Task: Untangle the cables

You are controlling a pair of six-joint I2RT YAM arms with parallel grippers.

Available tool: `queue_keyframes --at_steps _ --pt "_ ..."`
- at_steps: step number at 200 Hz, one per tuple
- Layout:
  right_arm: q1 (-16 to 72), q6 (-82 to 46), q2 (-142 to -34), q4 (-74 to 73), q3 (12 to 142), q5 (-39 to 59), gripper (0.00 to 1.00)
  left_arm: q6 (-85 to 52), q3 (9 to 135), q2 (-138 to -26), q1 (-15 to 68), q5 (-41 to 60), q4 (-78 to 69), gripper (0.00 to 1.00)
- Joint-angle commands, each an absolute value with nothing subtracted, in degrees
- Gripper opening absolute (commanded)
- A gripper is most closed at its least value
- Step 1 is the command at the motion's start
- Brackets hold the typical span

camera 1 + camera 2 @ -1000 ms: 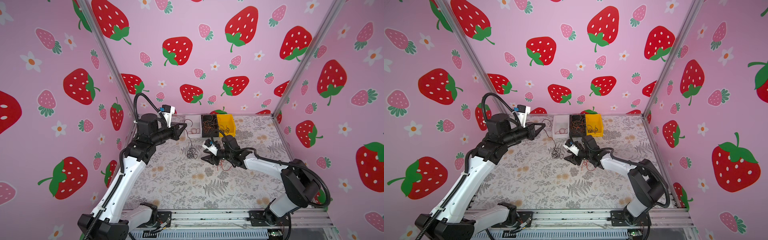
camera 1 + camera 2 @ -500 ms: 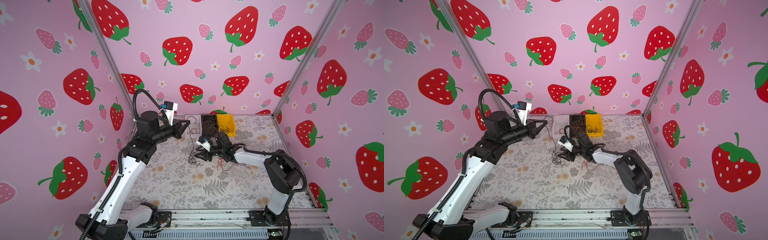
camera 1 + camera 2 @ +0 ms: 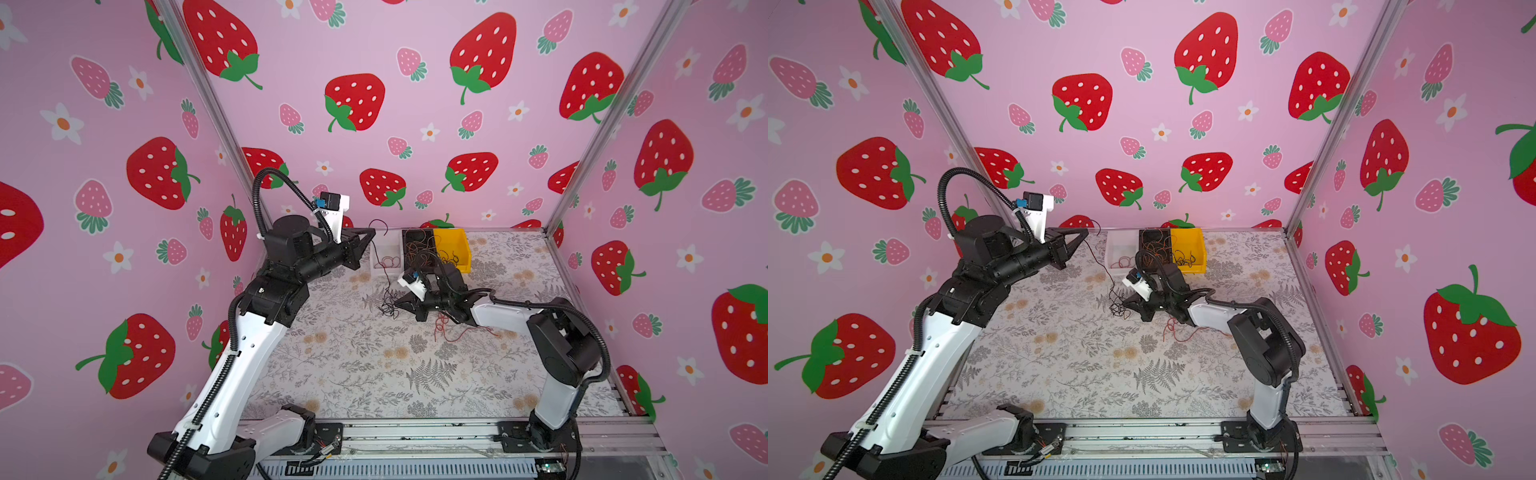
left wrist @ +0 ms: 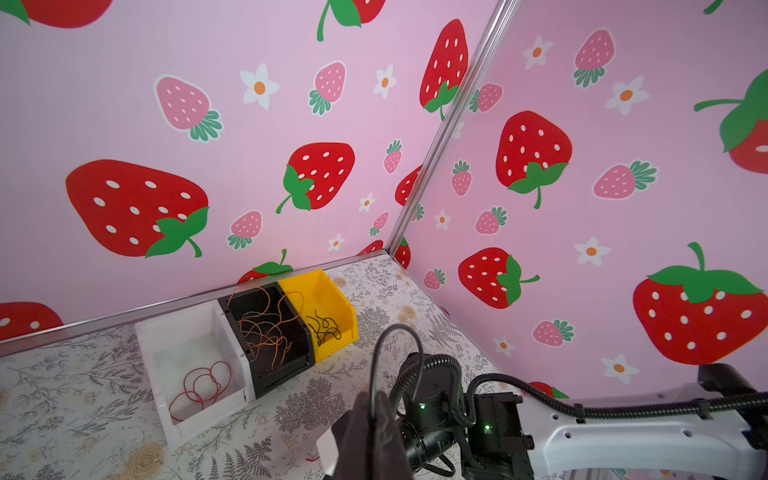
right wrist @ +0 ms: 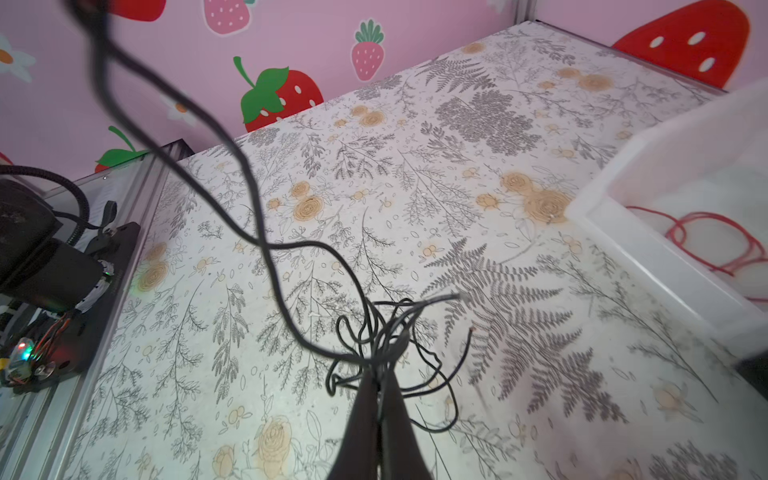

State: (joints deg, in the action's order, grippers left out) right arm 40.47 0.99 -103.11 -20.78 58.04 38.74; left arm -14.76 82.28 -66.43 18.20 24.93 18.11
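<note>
Black strand [image 5: 266,245], thin, runs from your left gripper [image 3: 371,235] down to the knot [image 3: 387,306] on the mat [image 3: 353,365]. The left gripper sits raised at the far left, near the white bin [image 4: 208,417], jaws pinched shut on that strand. In the left wrist view a short loop of it arches out past the closed fingers [image 4: 365,428]. Your right gripper [image 3: 397,302] is low over the middle of the mat, pointing left, jaws closed on the knot. The right wrist view shows the two fingertips [image 5: 361,415] pressed together, with several black loops bunched at the tip and spilling to either side onto the mat. One loose end sticks out beyond the knot toward the white bin. A red cable [image 3: 446,328] lies slack on the mat to the right of that gripper, partly under the arm, apart from the knot. Three bins stand in a row against the far wall, side by side. The white bin on the left has red loops [image 4: 201,386] inside. The black bin [image 4: 282,380] in the middle holds orange cables [image 4: 266,328]. The yellow bin [image 4: 328,291] on the right holds a few black curls [image 4: 326,328]. You cannot tell from these views how many black cables make up the knot.
</note>
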Motion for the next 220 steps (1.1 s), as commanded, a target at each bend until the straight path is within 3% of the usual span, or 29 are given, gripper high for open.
queue_keyframes --at_steps 1,96,153,181,220 --pt "36.8 -2.6 -99.1 -23.8 55.6 38.0 0.00 -13.5 85.1 -65.1 16.1 22.9 19.5 0.00" --pt "26.5 0.1 -92.0 -18.6 51.2 37.5 0.00 -18.0 84.6 -63.0 -0.4 21.9 20.9 0.00" --pt "27.1 -0.9 -92.0 -19.1 51.6 40.4 0.03 -19.6 83.3 -63.8 -1.8 26.2 19.3 0.00" --pt "31.3 5.3 -94.0 -10.5 54.0 35.0 0.05 -22.2 79.9 -64.7 -1.2 33.3 16.3 0.00" --pt "34.2 2.4 -98.0 -13.6 54.2 30.8 0.12 -21.2 72.2 -62.0 -0.1 30.4 16.4 0.00"
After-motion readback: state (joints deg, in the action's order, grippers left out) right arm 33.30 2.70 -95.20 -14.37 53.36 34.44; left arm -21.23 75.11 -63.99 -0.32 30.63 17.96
